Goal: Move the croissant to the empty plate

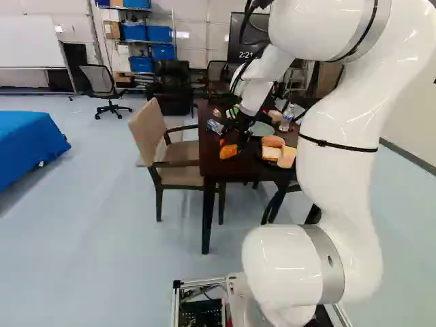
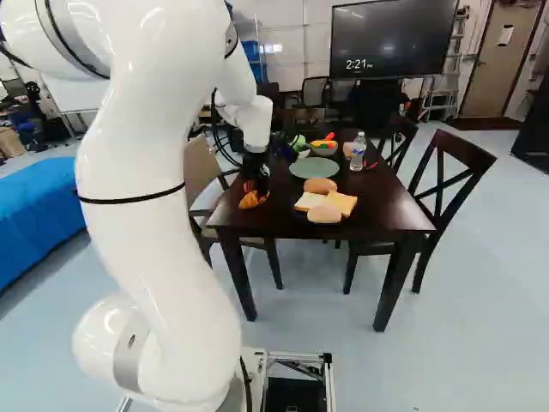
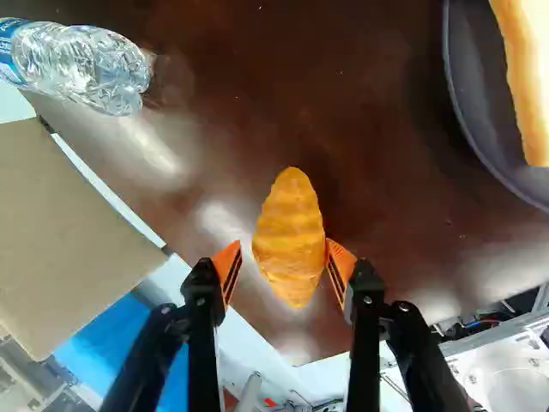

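Near one corner of the dark wooden desk (image 2: 390, 206), the golden-brown, ridged, tapered croissant (image 3: 289, 236) lay between the black, orange-padded fingers (image 3: 364, 296), which stood open, one pad at its side and a gap at the other. Its long axis ran across the line joining the fingertips, one tapered end pointing ahead of them, the other towards the desk's corner. The round green plate (image 2: 314, 167) stood well apart from it.
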